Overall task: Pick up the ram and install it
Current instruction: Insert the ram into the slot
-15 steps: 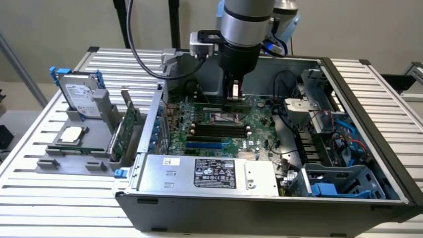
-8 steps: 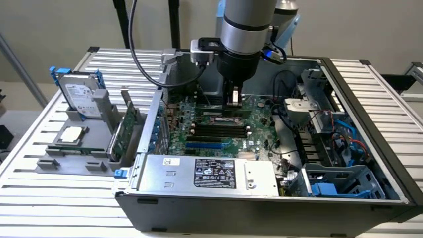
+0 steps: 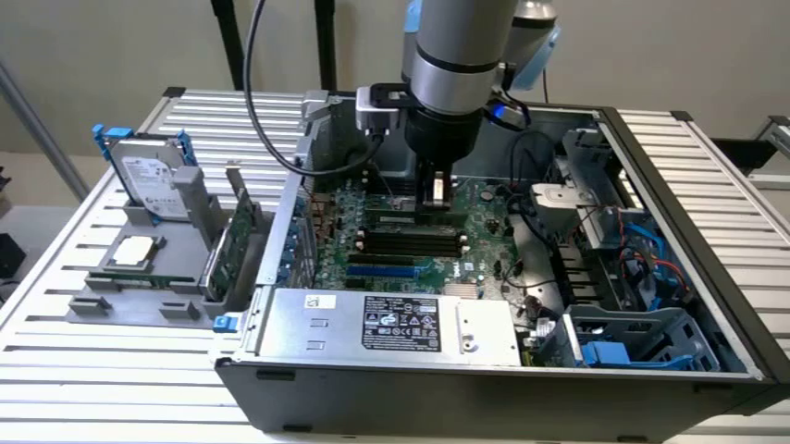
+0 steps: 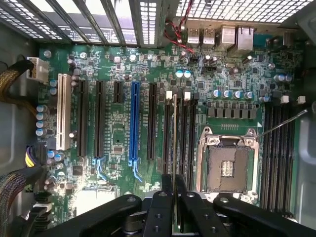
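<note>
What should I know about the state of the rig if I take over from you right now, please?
Tool: shut on the ram, gripping it edge-on at its upper end, down inside the open computer case.
Ram: held upright over the board, lined up along one of the memory slots beside the empty processor socket. I cannot tell whether it is in the slot yet.
Done: the ram is picked up and brought to the slots.
Left: seating it fully and letting go.
Holder at the exterior view's left carries the spare parts.

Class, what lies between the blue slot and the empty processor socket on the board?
Wrist view: black slots and the ram, held edge-on in the gripper.
</note>
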Robot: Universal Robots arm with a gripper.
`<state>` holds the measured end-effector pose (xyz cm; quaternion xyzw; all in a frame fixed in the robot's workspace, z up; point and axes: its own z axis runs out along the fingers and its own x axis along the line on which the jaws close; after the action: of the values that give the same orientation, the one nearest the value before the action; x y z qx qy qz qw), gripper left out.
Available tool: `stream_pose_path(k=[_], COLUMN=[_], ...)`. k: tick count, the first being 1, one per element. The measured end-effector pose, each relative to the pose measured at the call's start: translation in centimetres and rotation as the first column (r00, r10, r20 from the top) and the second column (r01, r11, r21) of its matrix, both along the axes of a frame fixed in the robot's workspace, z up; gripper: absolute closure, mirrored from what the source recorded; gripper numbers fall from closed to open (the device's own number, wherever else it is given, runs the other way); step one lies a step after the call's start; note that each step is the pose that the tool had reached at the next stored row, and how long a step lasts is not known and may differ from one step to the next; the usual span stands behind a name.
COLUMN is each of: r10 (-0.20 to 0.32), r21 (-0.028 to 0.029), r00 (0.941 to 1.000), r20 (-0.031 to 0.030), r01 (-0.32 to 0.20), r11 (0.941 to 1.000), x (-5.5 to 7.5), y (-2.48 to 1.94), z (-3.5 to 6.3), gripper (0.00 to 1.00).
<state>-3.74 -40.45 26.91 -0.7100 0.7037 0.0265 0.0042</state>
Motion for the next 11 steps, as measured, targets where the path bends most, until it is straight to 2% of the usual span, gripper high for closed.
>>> stream_pose_path(k=[7,11], r10=[0.000,-0.001], r21=[-0.0162,-0.0324], r00=[1.0000,1.0000], r20=[0.0042,0.0085], r01=[0.000,0.001], r11=[0.9999,0.9995], x=[0.0,0.0], y=[0.14,0.47], z=[-1.07,-1.43], gripper=[1.00,1.00])
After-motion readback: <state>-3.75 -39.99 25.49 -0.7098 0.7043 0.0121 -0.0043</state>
